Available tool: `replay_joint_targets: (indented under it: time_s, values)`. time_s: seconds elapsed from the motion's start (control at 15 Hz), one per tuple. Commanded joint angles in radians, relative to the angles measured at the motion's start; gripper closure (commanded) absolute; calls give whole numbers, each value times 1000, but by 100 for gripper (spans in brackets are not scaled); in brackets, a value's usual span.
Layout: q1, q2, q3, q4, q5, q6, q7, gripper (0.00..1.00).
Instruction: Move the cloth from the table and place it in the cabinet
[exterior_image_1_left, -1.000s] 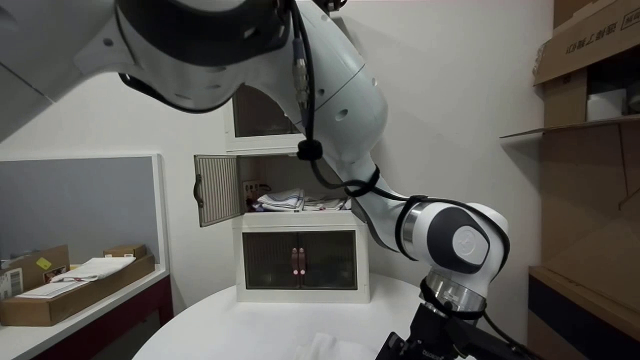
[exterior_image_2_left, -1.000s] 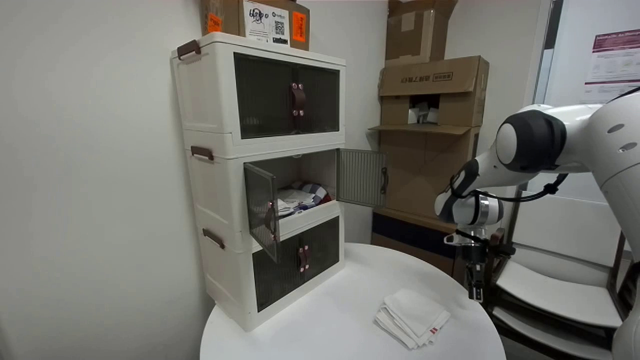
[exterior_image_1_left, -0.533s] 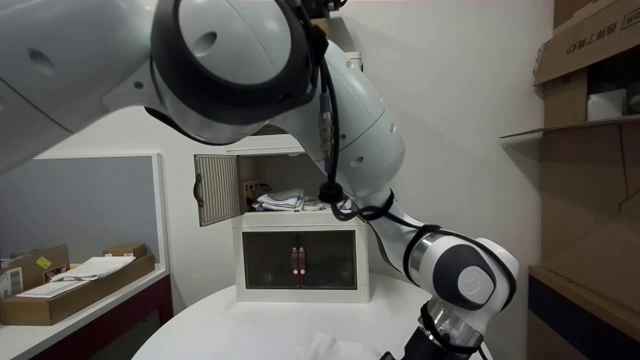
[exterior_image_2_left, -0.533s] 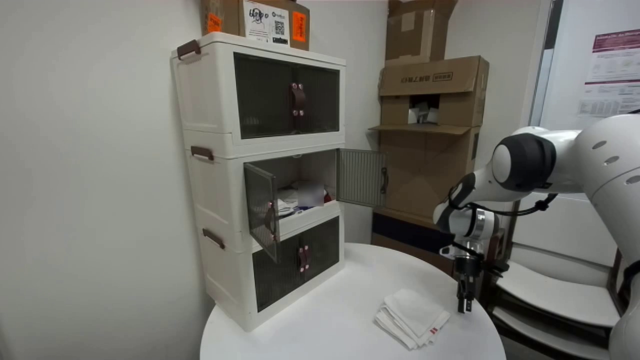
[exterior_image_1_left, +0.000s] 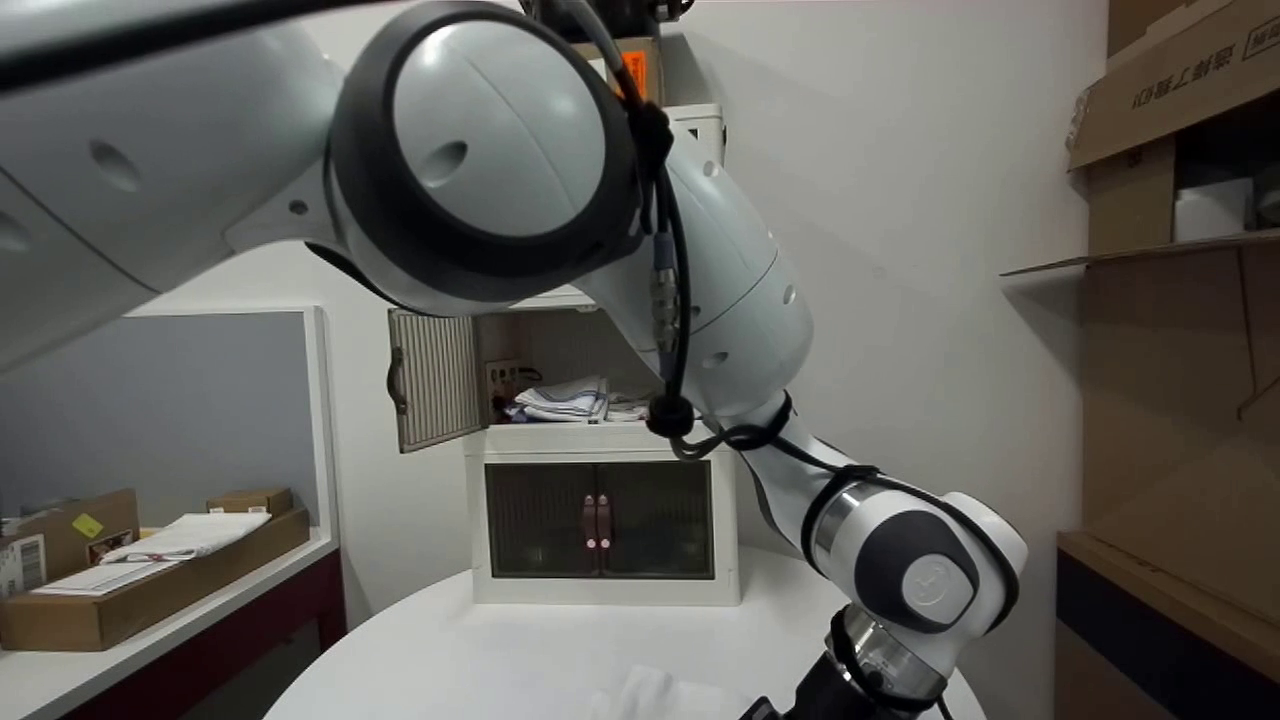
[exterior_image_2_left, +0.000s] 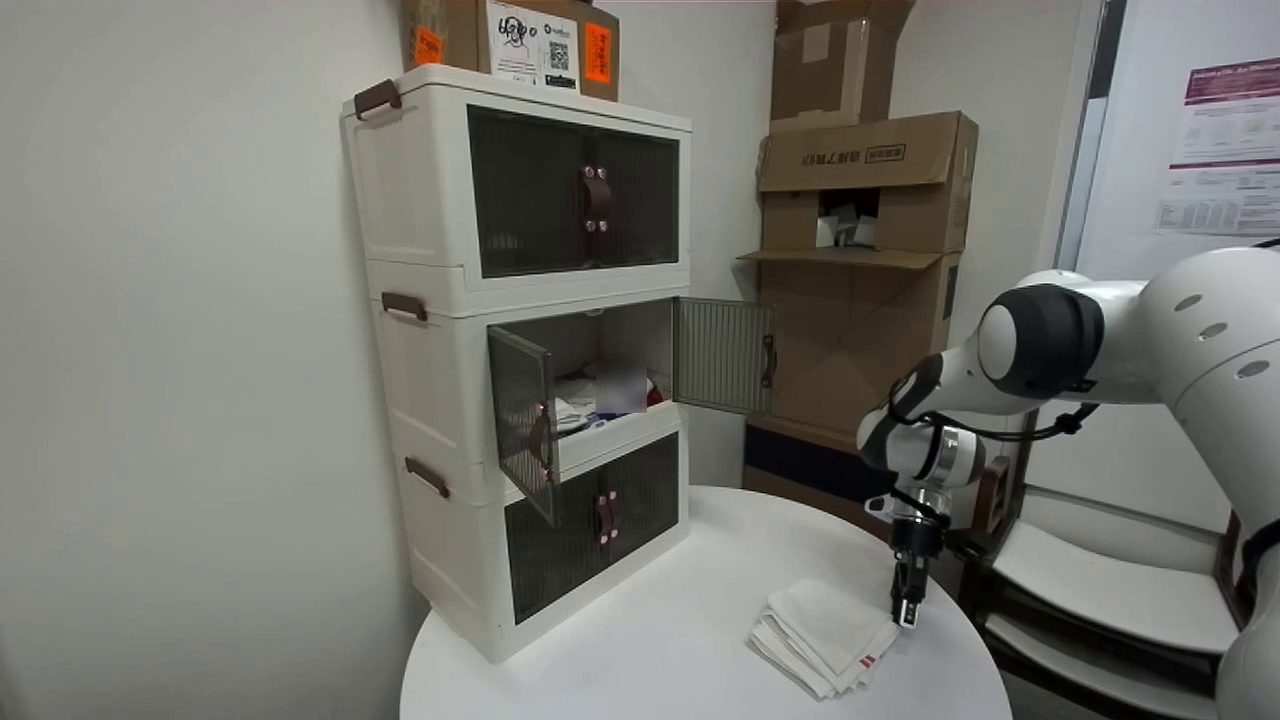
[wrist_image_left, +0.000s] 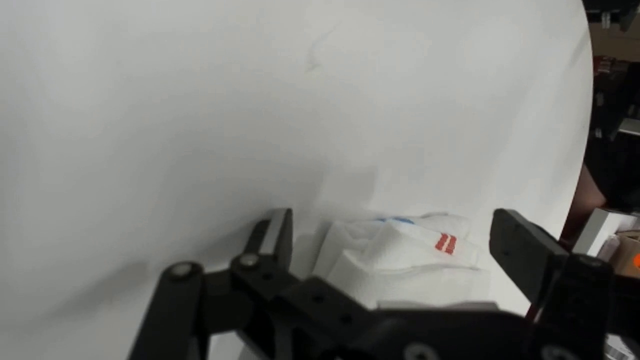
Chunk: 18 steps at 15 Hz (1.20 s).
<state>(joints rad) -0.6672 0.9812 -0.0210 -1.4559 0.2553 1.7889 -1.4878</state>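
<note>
The cloth (exterior_image_2_left: 825, 632) is a folded white stack with small red stripes, lying on the round white table (exterior_image_2_left: 620, 690). In an exterior view only its top shows at the lower edge (exterior_image_1_left: 665, 697). In the wrist view the cloth (wrist_image_left: 425, 260) shows between and beyond the spread jaws, partly hidden by the gripper body. My gripper (wrist_image_left: 392, 212) is open and empty. In an exterior view the gripper (exterior_image_2_left: 906, 614) points down just beside the cloth's right corner, low over the table. The white cabinet (exterior_image_2_left: 435, 385) has its middle compartment open, with folded cloths (exterior_image_1_left: 565, 400) inside.
Two cabinet doors stand swung out, the near one (exterior_image_2_left: 523, 420) and the far one (exterior_image_2_left: 724, 355). The upper (exterior_image_2_left: 530, 190) and lower (exterior_image_1_left: 545, 520) compartments are shut. Cardboard boxes (exterior_image_2_left: 850, 330) are stacked behind the table. A chair (exterior_image_2_left: 1110, 590) stands beside it.
The arm has come down, and the gripper has moved left towards the cloth's corner in an exterior view. The cloth and cabinet have not moved.
</note>
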Motion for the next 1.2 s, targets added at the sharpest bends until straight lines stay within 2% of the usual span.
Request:
replay_joint_targets:
  time_s: [0.0, 0.27, 0.33, 0.4, 0.47, 1.07, 1.13]
  values:
    - [-15, 14, 17, 33, 30, -30, -25, 0]
    - [-8, 12, 26, 23, 36, -25, -33, 1]
    - [-5, 13, 29, 23, 36, -24, -33, 6]
    - [-2, 11, 32, 18, 36, -19, -32, 25]
    - [0, 9, 35, 13, 36, -15, -34, 30]
    - [2, -8, 32, -18, 40, 7, -24, 99]
    - [0, -11, 30, -24, 41, 11, -22, 100]
